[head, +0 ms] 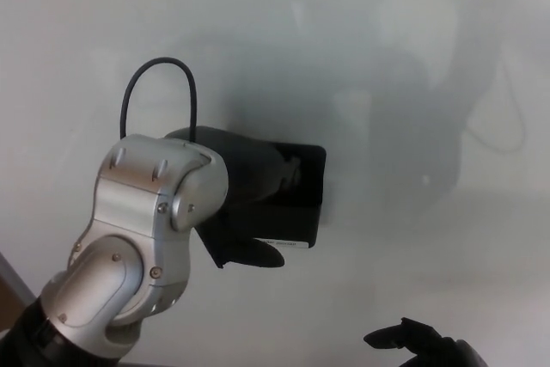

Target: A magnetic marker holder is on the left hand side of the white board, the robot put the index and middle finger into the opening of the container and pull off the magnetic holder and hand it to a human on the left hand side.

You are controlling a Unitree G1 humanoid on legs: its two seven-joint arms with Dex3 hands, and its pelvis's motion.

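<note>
left hand point(249, 204) is hooked into the holder point(296, 204), fingers inside its opening, thumb below it. holder is seen against the board point(344, 40), not yet pulled off. handover is left undone. right hand point(421, 345) is low right, state can't be told.

**Black holder stuck to the board**

The holder point(296, 204) is a black, box-shaped container sitting flat against the whiteboard point(361, 58), left of centre. A small white label strip runs along its lower edge. Its left part is hidden behind the left hand point(249, 191), whose fingers reach into its opening.
</note>
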